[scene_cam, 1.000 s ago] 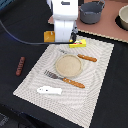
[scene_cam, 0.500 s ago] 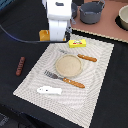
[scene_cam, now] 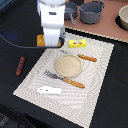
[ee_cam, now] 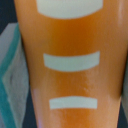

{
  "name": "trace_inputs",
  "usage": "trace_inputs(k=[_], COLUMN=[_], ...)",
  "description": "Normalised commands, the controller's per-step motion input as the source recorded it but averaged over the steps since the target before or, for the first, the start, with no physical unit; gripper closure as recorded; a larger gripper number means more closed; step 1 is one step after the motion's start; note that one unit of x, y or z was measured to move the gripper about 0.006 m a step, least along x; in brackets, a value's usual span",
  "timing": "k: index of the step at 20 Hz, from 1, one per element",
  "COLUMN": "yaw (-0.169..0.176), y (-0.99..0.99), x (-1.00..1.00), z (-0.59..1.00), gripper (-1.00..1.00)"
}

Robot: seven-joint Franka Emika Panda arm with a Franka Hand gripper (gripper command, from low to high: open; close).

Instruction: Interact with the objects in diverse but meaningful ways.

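The golden bread loaf (scene_cam: 42,40) is held in my gripper, above the table. In the wrist view the bread loaf (ee_cam: 70,65) fills the frame with its white slashes. My gripper (scene_cam: 53,43) is closed on it. On the striped placemat are a yellow butter block (scene_cam: 77,43), a tan round plate (scene_cam: 67,65), an orange-handled knife (scene_cam: 87,58), an orange-handled fork (scene_cam: 65,80) and a white fish (scene_cam: 49,90). A red-brown sausage (scene_cam: 20,65) lies on the dark table off the mat, at the exterior view's left.
A grey saucepan (scene_cam: 92,11) and a second dark pot (scene_cam: 70,9) stand at the back on the brown surface. A pale bowl (scene_cam: 123,17) sits at the back of the exterior view's right. A black cable (scene_cam: 15,42) runs across the table toward the arm.
The arm has shifted toward the exterior view's left and carried the bread loaf along with it. The other items have not moved.
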Motion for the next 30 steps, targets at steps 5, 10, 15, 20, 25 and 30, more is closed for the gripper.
trace_inputs(k=[5,10,15,20,25,30], yaw=[-0.035,-0.020,-0.001,0.000,0.000,-0.012], y=[-0.03,0.01,0.00,0.00,0.00,0.00], x=[-0.39,0.00,0.00,-0.02,0.00,-0.07], z=[-0.44,-0.20,-0.17,-0.07,0.01,0.31], gripper=[1.00,1.00,1.00,-1.00,-1.00,-1.00])
